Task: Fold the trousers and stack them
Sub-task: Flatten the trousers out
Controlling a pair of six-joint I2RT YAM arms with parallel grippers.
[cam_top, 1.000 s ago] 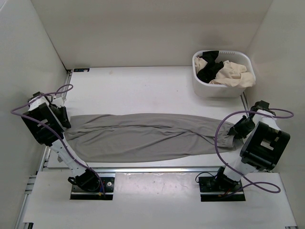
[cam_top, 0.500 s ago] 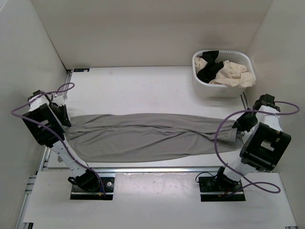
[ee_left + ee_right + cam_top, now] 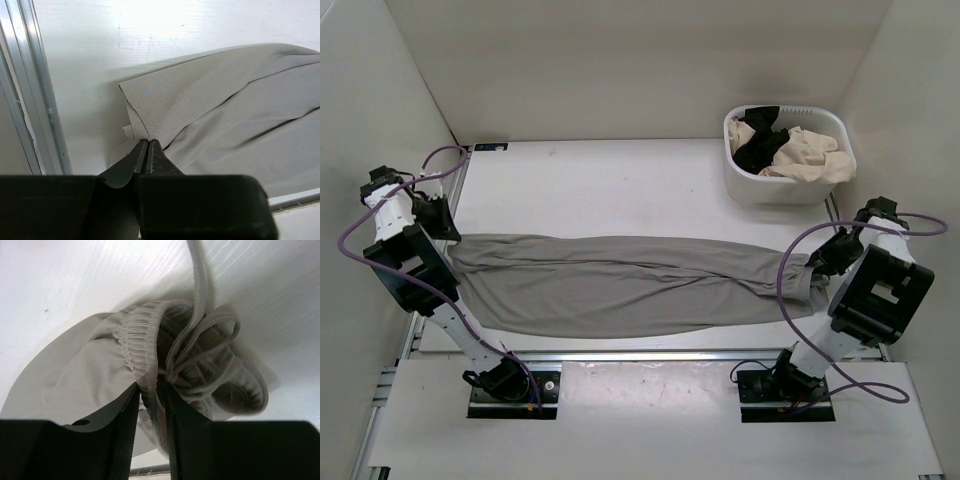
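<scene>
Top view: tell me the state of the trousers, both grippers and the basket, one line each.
trousers: unfolded, stretched out flat across the table, pinched at both ends.
left gripper: shut on the trousers' leg-hem end.
right gripper: shut on the trousers' elastic waistband.
white basket: upright, holding a black garment and a cream garment in a heap.

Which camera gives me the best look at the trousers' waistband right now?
Right wrist: the gathered waistband and drawstring fill the frame, pinched in the right claw. Top external shows only a small bunch at the trousers' right end; left wrist shows none of it.
</scene>
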